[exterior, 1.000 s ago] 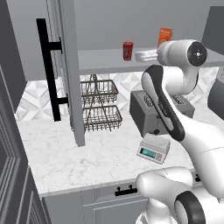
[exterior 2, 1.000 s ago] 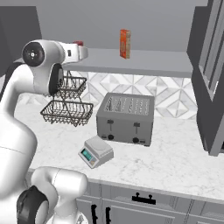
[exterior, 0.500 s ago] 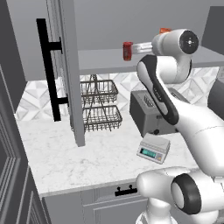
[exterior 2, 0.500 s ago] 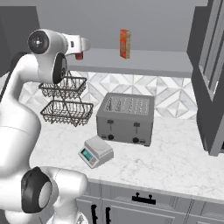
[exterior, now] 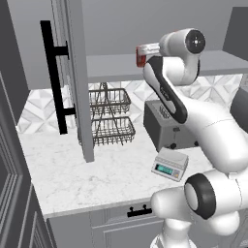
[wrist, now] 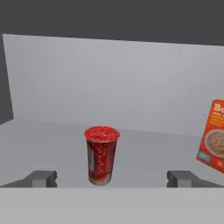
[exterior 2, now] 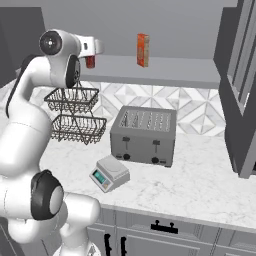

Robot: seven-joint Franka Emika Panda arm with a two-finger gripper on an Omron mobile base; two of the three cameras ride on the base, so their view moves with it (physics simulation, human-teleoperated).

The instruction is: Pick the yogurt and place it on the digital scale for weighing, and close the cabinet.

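Yogurt [wrist: 101,155] stands upright on the cabinet [exterior: 72,97] shelf, dead ahead of the gripper [wrist: 111,179] and centred a little left of the midline between its spread fingertips [wrist: 41,178], which hold nothing. Its long axis is vertical, so the jaws, set level on either side, look well lined up for a straight push forward and a squeeze across the cup's round body. In the left base view, going left to right: the open cabinet door with its long black bar handle, the two-tier wire basket [exterior: 110,118] on the marble-patterned counter, then the red cup just in front of the white hand. The digital scale [exterior: 169,163] sits low on the counter, well apart from the shelf, a small square grey block with a flat plate. The cup is a smooth tapered cylinder with a foil-like red lid; a flat orange box [wrist: 212,136] stands to its right, near but not touching
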